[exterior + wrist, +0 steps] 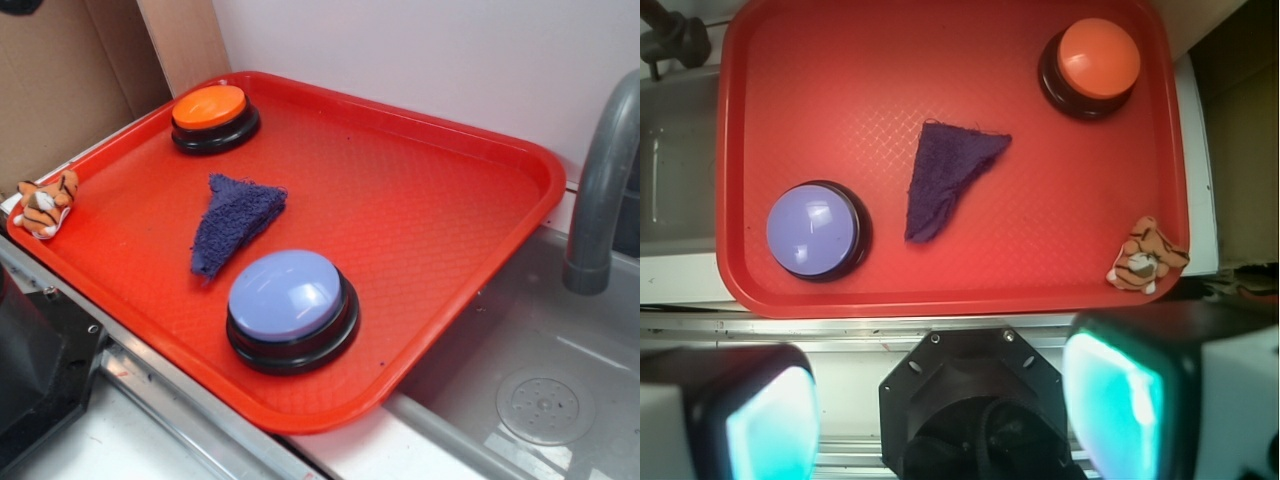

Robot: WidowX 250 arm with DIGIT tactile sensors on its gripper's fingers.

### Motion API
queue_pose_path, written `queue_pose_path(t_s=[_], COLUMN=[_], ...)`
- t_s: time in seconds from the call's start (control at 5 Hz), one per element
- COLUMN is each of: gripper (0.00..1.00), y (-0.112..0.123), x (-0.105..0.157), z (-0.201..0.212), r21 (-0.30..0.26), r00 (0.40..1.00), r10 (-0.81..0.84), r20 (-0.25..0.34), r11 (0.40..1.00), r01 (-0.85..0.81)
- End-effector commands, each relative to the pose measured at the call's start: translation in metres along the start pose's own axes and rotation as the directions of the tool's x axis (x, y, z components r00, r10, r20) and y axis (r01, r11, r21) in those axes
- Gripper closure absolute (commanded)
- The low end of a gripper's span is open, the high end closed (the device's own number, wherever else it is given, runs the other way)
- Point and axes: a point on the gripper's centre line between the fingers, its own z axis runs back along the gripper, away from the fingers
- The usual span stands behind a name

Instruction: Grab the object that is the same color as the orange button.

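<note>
A red tray (pixel 480 170) sits beside a steel sink (pixel 560 400) w/ a grey faucet (pixel 600 180), cardboard (pixel 60 80) propped behind. On the tray: the orange button (pixel 209 106) on its black base at the far corner, a larger lavender-blue button (pixel 286 296) near the front edge, and a dark blue fuzzy cloth (pixel 232 222) folded to a triangle between the two, touching neither. The tiny plush tiger (pixel 44 205), orange w/ black stripes and white face, perches on the tray's rim at the front corner on the orange button's side, apart from it. In the wrist view the gripper (pixel 940 400) hangs above the counter, off the tray's front edge, its two fingers (pixel 1110 400) spread wide, nothing between them; the tiger (pixel 1146 256) lies ahead on the right.
</note>
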Motion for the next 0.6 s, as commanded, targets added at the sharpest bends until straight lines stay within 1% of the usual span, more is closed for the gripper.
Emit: queue_pose_path(t_s=[0.0,0.2,0.4], gripper=[0.0,0.0,0.0], y=[0.0,0.018,0.046], x=[0.0,0.006,0.01], z=[0.0,-0.016,-0.036], r21=[0.0,-0.023,-0.013], r00=[1.0,0.994,0.976], r10=[0.0,0.102,0.21], r20=[0.0,0.024,0.055], r11=[1.0,0.995,0.978], r01=[0.0,-0.102,-0.21])
